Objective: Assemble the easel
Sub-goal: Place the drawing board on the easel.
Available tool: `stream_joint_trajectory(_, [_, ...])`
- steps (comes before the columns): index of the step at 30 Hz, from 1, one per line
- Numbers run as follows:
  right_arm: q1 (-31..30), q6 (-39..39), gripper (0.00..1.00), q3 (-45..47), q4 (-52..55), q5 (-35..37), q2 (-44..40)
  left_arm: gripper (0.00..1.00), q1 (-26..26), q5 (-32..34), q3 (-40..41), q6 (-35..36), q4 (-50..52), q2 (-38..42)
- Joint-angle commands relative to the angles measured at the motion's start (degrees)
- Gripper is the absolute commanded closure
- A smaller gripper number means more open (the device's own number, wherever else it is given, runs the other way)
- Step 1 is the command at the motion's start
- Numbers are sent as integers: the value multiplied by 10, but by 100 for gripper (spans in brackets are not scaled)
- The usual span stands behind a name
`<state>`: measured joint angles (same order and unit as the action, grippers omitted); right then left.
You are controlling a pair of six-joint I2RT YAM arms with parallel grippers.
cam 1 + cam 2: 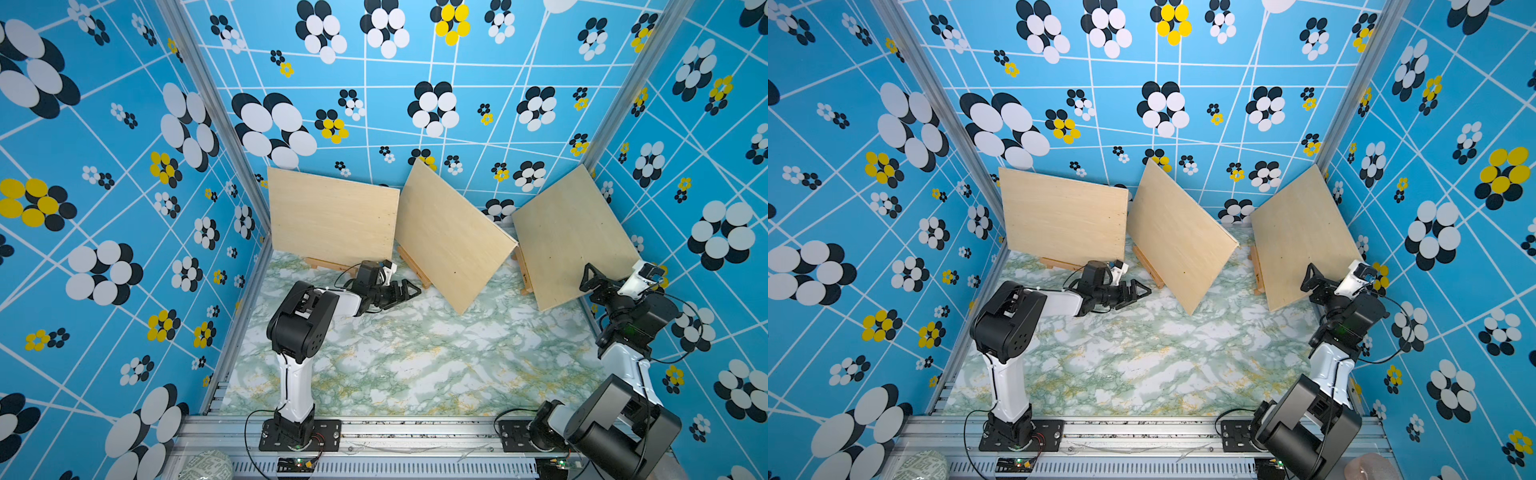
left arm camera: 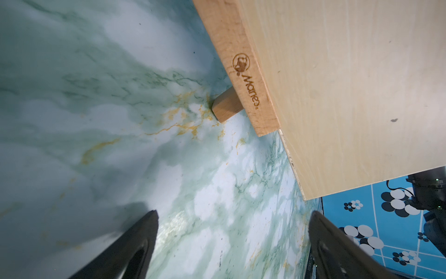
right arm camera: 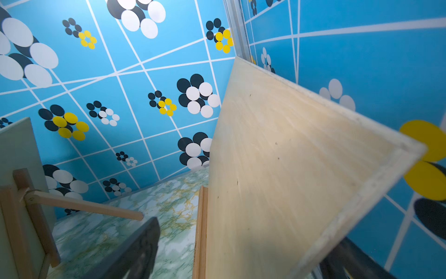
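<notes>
Top views, marbled tabletop [image 1: 415, 353], blue flowered walls [image 1: 374, 104]

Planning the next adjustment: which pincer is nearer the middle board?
Left. The left pincer hangs just beside the lower edge of the middle board; the right pincer straddles an edge of the right board.

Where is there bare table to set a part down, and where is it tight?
Bare: the broad tabletop from the front rail back to the left gripper; also a narrower wedge between the middle board and right board. Crowded: the back row, where the left gripper sits beside the middle board and the right gripper at the right board's lower corner.
</notes>
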<state>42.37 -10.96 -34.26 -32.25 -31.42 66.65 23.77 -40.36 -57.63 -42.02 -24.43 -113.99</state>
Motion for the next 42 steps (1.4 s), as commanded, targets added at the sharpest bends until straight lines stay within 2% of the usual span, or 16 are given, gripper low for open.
stream_joint_trajectory(1, [-8,13,1,11,32,30,-24,1,3,10,9,9,7,28])
stream_joint_trajectory(12, [-10,34,0,23,204,112,-109,1,5,14,17,3,1,39])
stream_joint_trajectory(23, [-33,15,1,58,240,113,-163,1,12,23,44,4,-4,63])
stream_joint_trajectory(27, [-67,14,1,53,288,116,-192,1,19,31,61,5,-2,77])
stream_joint_trajectory(35, [-163,-24,1,34,434,198,-244,1,55,82,100,30,72,178])
stream_joint_trajectory(38, [-197,-46,1,39,448,187,-251,1,57,97,130,27,86,216])
stream_joint_trajectory(42, [-267,-1,1,24,406,143,-192,1,54,141,172,33,116,306])
